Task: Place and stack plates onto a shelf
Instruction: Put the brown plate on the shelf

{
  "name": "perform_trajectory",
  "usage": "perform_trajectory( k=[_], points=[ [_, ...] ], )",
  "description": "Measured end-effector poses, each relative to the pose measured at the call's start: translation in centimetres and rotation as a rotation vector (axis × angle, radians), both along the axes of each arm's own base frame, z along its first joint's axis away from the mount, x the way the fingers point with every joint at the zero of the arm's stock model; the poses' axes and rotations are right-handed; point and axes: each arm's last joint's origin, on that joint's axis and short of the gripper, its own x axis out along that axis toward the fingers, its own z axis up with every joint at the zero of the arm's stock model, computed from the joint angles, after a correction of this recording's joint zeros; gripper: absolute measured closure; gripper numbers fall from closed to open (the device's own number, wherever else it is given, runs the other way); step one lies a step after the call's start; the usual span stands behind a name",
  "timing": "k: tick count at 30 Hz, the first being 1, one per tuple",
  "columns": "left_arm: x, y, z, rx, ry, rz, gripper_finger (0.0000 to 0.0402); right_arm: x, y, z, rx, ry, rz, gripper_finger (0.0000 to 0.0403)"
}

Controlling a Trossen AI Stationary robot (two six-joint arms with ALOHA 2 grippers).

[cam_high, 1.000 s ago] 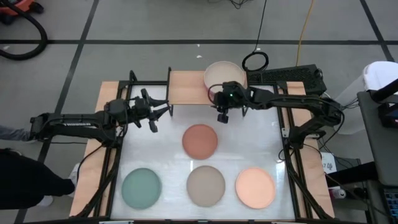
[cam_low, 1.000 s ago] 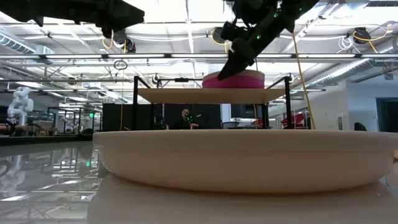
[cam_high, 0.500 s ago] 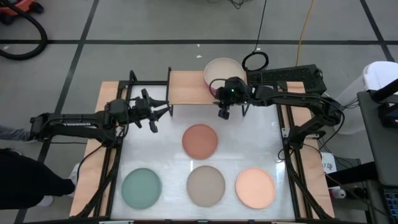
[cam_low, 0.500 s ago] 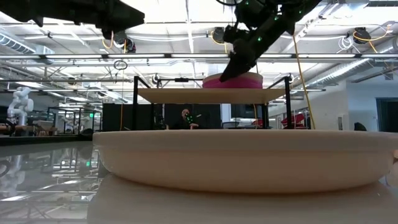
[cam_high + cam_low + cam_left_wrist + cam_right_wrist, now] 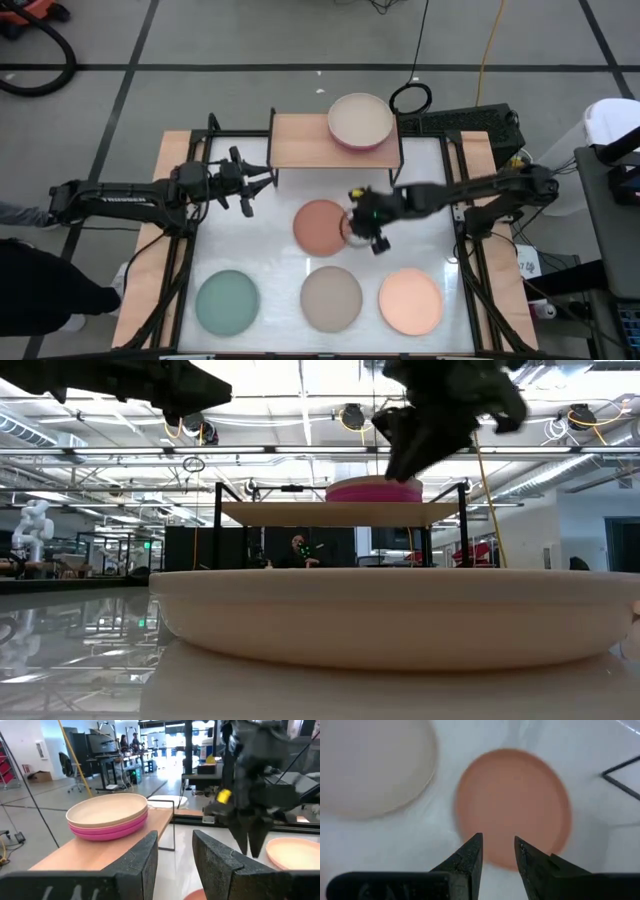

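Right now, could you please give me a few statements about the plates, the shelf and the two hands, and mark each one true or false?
1. A beige plate tops the stack on the shelf. True.
2. The right hand holds a plate. False: it is empty, open, beside the terracotta plate.
3. Four plates lie on the table: terracotta, the teal plate, the taupe plate and the peach plate. True.
4. The left hand is over the teal plate. False: it is near the shelf's left end.
5. The shelf's left half is full. False: it is bare.
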Motion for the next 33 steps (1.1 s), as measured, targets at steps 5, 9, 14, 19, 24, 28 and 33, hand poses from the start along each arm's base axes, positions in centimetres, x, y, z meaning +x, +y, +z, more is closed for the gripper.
perform_trajectory(
  k=[5, 9, 14, 19, 24, 28, 33],
  points=[
    [0.0, -0.2, -0.1, -0.009, 0.014, -0.012, 0.0275, -0.8, 1.9, -2.7, -0.045, 0.009, 0.040, 0.0305],
    [0.0, -0.2, -0.2, -0.009, 0.014, -0.012, 0.0275, -1.2, 2.2, -4.5, -0.099, -0.054, -0.010, 0.0305],
    [0.0, -0.2, -0.1, -0.007, 0.008, -0.012, 0.0275, -1.3, 2.2, -5.8, -0.090, -0.055, -0.034, 0.0305],
    [0.0, -0.2, 0.3, 0.022, -0.023, -0.008, 0.0275, -0.6, 2.5, -7.7, -0.101, -0.002, -0.016, 0.0305],
    [0.0, -0.2, 0.4, 0.033, -0.033, -0.007, 0.0275, -0.1, 2.6, -9.1, -0.113, 0.029, -0.003, 0.0305],
    [0.0, -0.2, 0.4, 0.033, -0.033, -0.007, 0.0275, 0.4, 2.7, -9.8, -0.130, 0.016, 0.018, 0.0305],
    [0.0, -0.2, 0.4, 0.032, -0.033, -0.007, 0.0275, 1.0, 2.8, -11.6, -0.156, 0.036, 0.040, 0.0305]
  ],
)
